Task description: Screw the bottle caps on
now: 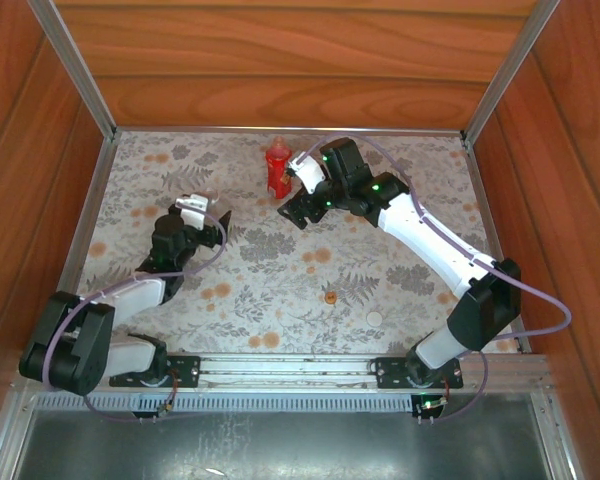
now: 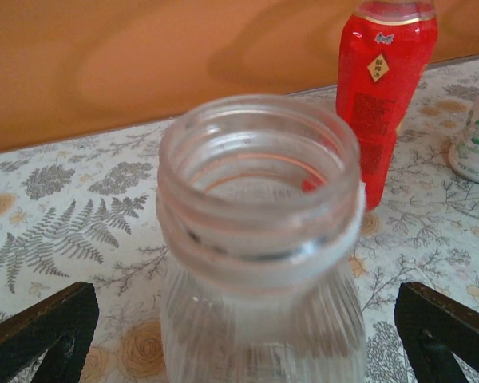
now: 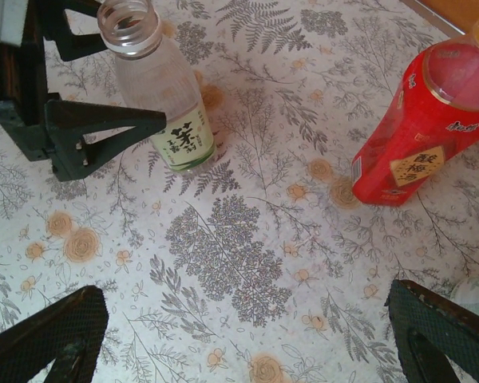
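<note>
Lying nearest the arm bases, two loose caps sit apart on the bench (image 1: pixel 250 300): a white cap (image 1: pixel 375 318), flat and round, and a little beyond it an orange-red cap (image 1: pixel 330 296); nothing crowds either one; the bench is covered in a pale printed sheet of grey ferns and orange flowers.

Farther in on the left, the left end effector (image 2: pixel 243 327) is spread wide, one dark finger on each side of the clear bottle (image 2: pixel 259 207) with bench showing in both gaps from its own wrist view; that bottle stands upright, uncapped, of ribbed see-through plastic with a threaded neck and a pale green label low on its body.

To the right, the right end effector (image 3: pixel 247 311) hangs spread and empty over bare bench; its black fingers are rough-textured and wedge-shaped.

Beyond it the red bottle (image 3: pixel 415 136) stands upright, its mouth open, glossy with a gold diamond mark; just beside it stands the white bottle (image 2: pixel 473 136) with green print, mostly cut off; wood-grain walls (image 1: pixel 280 60) close the far side.
</note>
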`<state>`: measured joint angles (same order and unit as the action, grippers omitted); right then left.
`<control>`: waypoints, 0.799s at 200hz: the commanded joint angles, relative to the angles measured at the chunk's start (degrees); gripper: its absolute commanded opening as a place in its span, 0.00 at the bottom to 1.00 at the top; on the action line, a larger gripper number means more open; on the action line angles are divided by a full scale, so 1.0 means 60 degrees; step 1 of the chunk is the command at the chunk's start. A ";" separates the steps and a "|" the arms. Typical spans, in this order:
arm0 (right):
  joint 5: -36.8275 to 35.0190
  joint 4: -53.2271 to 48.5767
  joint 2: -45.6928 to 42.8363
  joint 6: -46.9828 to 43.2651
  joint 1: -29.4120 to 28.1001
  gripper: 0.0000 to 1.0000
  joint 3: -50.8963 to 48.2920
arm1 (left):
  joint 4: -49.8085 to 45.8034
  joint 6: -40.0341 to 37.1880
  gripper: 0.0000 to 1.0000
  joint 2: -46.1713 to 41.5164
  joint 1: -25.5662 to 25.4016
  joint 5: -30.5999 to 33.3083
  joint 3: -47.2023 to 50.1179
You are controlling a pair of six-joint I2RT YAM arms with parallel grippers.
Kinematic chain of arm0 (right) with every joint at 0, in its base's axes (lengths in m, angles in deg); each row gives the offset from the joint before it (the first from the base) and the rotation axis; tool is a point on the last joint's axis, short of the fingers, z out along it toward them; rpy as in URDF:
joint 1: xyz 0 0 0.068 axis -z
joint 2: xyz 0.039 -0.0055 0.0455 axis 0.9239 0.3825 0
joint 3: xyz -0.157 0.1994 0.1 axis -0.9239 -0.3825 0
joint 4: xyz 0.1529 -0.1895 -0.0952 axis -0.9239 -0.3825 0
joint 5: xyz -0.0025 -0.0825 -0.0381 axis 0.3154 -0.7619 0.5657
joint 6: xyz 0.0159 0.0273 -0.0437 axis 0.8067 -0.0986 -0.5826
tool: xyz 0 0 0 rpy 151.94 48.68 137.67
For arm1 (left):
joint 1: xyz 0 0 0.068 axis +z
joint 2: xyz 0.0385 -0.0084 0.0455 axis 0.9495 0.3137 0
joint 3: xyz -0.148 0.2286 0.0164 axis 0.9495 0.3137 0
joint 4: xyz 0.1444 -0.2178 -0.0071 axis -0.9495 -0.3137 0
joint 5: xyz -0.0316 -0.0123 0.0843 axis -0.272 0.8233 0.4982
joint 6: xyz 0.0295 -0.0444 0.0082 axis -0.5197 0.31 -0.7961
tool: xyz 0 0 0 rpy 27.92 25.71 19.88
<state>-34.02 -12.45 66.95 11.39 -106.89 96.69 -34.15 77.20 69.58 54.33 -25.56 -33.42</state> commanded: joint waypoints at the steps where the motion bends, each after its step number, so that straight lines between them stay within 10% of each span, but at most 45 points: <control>1: 0.0218 0.0124 0.0033 0.0072 -0.0059 0.96 -0.0071 | 0.0257 0.0113 0.99 0.0347 0.0164 -0.0488 -0.0348; 160: -0.0010 0.0151 -0.0371 0.0196 -0.0062 0.95 -0.0509 | 0.0229 -0.0157 0.60 0.0497 0.0371 -0.2302 -0.0497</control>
<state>-34.08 -12.08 66.67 11.59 -106.89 95.45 -33.91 77.09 73.61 56.12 -35.42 -36.24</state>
